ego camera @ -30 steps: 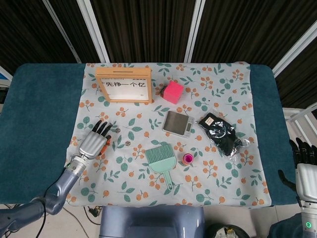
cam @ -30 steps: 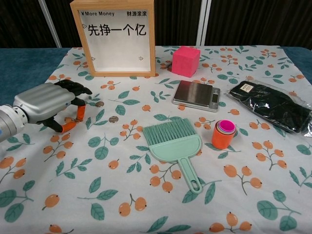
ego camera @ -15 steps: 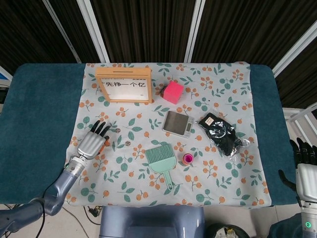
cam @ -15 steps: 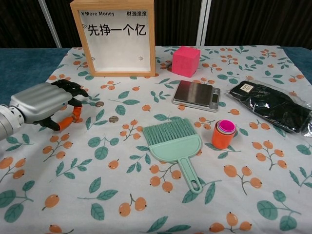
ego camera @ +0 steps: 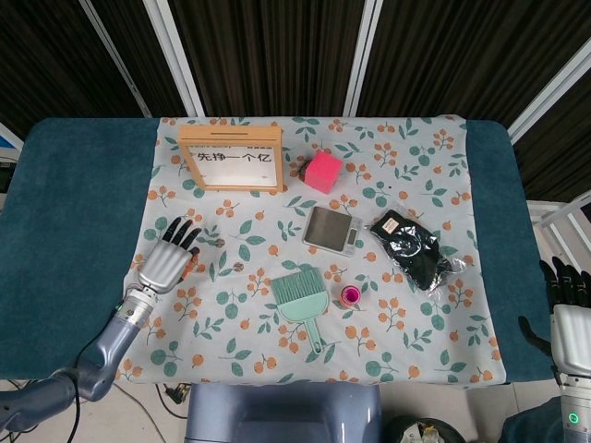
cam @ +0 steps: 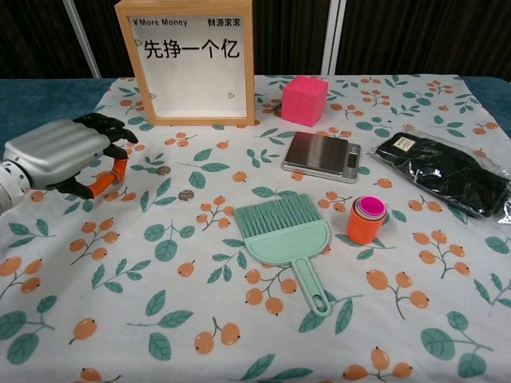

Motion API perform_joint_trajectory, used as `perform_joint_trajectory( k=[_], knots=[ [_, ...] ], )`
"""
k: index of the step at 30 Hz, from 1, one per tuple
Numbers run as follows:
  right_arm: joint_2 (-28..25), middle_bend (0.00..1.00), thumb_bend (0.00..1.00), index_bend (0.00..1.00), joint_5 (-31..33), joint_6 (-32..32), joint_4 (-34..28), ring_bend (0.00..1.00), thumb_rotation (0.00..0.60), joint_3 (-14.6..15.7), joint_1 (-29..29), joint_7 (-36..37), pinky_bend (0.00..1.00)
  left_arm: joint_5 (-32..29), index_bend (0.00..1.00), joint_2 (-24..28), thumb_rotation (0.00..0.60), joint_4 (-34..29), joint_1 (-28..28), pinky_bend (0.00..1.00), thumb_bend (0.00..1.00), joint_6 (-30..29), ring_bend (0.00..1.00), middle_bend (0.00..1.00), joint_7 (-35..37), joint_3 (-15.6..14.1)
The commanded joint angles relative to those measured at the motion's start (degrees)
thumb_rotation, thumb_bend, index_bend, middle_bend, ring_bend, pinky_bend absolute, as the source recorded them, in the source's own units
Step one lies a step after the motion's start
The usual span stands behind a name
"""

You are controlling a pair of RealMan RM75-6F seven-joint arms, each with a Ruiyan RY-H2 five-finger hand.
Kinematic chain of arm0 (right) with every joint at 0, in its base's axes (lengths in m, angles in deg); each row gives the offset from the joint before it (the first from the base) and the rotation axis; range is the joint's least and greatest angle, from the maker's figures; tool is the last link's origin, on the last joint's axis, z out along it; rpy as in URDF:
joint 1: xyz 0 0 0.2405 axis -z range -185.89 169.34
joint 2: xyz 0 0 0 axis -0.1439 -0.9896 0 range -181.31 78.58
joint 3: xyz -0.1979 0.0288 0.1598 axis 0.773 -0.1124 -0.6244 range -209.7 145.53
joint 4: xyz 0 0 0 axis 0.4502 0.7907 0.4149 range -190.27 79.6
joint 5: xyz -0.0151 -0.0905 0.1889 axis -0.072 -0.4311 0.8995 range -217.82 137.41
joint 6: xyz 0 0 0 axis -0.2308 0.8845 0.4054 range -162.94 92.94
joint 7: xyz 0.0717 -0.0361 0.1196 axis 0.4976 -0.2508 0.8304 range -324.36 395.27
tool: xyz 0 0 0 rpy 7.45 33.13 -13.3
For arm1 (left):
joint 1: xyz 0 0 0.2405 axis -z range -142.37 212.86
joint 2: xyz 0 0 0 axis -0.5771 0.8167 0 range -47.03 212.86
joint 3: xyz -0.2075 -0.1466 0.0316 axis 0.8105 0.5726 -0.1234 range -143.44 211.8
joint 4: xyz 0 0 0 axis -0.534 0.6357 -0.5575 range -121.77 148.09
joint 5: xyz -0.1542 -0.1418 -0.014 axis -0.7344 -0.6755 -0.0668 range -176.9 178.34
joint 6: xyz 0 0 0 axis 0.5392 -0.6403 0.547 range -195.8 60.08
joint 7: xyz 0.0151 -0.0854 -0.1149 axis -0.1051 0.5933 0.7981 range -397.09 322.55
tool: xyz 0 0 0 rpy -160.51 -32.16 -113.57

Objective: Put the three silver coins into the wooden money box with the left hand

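Wooden money box (cam: 185,62) upright at far left of floral cloth (ego camera: 397,351), left hand (cam: 60,153) nearer, above the cloth's left edge.
Fingers spread, nothing between them; right hand (ego camera: 568,309) low off the table's right edge, grasp impossible to tell. Two silver coins (cam: 186,195) flat on cloth just right of left hand, apart from it; third not made out.

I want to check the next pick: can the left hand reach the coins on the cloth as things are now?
Probably yes. The left hand hovers just left of the two visible coins, and only bare cloth lies between them.
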Motion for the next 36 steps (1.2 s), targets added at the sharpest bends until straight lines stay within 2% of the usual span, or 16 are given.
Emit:
perform_joint_trajectory(
  k=[1, 5, 8, 14, 19, 25, 29, 36],
  knots=[
    [0.0, 0.02, 0.36, 0.03, 0.1, 0.0, 0.0, 0.02, 0.6, 0.0, 0.0, 0.0, 0.0, 1.1, 0.68, 1.4, 0.6, -1.4, -0.1, 0.0, 0.54, -3.4, 0.0, 0.15, 0.9, 1.2],
    [0.0, 0.02, 0.36, 0.03, 0.0, 0.0, 0.0, 0.02, 0.6, 0.0, 0.0, 0.0, 0.0, 2.2, 0.68, 4.7, 0.6, -4.9, 0.3, 0.0, 0.54, -8.3, 0.0, 0.16, 2.6, 3.8],
    [0.1, 0.02, 0.36, 0.03, 0.1, 0.0, -0.1, 0.02, 0.6, -0.1, 0.0, 0.0, 0.0, 3.0, 0.68, 8.5, 0.6, -8.5, 2.0, 0.0, 0.54, -9.5, 0.0, 0.17, 4.3, 6.2],
    [0.3, 0.02, 0.36, 0.03, 0.9, 0.1, -0.3, 0.02, 0.6, -0.4, 0.1, 0.3, 0.0, 0.2, 0.68, 16.7, 0.6, -16.8, 6.2, 0.0, 0.53, -5.4, 0.0, 0.18, 3.3, 11.9],
    [0.5, 0.02, 0.36, 0.03, 1.7, -0.2, -0.6, 0.02, 0.6, -0.7, 0.0, 0.4, 0.0, -7.3, 0.68, 21.8, 0.6, -22.3, 10.8, 0.0, 0.53, 2.3, 0.0, 0.18, -0.6, 17.4],
    [0.5, 0.02, 0.36, 0.03, 2.4, -0.5, -1.1, 0.02, 0.6, -0.9, 0.1, 0.9, 0.0, -16.8, 0.68, 23.6, 0.6, -21.5, 17.2, 0.0, 0.52, 10.6, 0.0, 0.18, -5.8, 21.8],
    [0.6, 0.02, 0.36, 0.03, 2.9, -0.5, -1.2, 0.02, 0.6, -1.2, 0.1, 1.1, 0.0, -20.0, 0.68, 22.5, 0.6, -18.7, 20.4, 0.0, 0.52, 12.6, 0.0, 0.18, -7.6, 22.7],
    [0.6, 0.02, 0.36, 0.03, 3.7, -0.4, -1.7, 0.02, 0.6, -1.6, 0.2, 1.4, 0.0, -23.7, 0.68, 18.7, 0.6, -9.7, 25.7, 0.0, 0.52, 16.3, 0.0, 0.19, -7.9, 22.7]
  ],
)
